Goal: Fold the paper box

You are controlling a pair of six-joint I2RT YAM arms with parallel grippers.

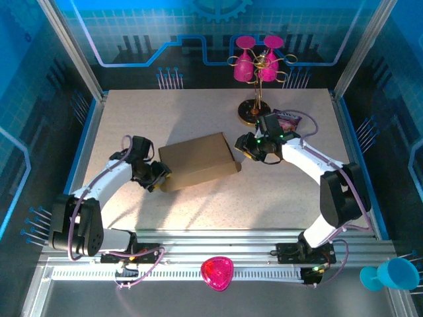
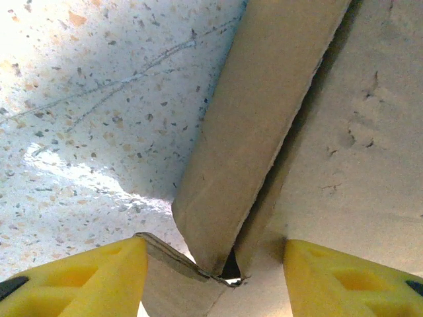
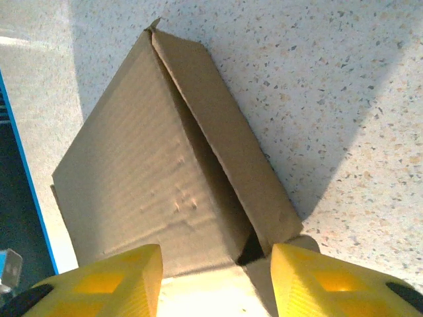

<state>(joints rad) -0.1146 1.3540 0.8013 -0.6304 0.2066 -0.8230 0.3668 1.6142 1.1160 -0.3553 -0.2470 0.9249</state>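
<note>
Lying flat near the middle of the counter, the brown paper box sits between the two arms, its long side slanted slightly from near left to far right. The left hand is at the box's left end, its yellow fingers spread open on either side of a corner where a side flap gapes loose; a bent tab sits just beside one finger. The right hand is at the right end, also open, with its fingers raised clear of that end. A purple snack bag lies just behind it.
</note>
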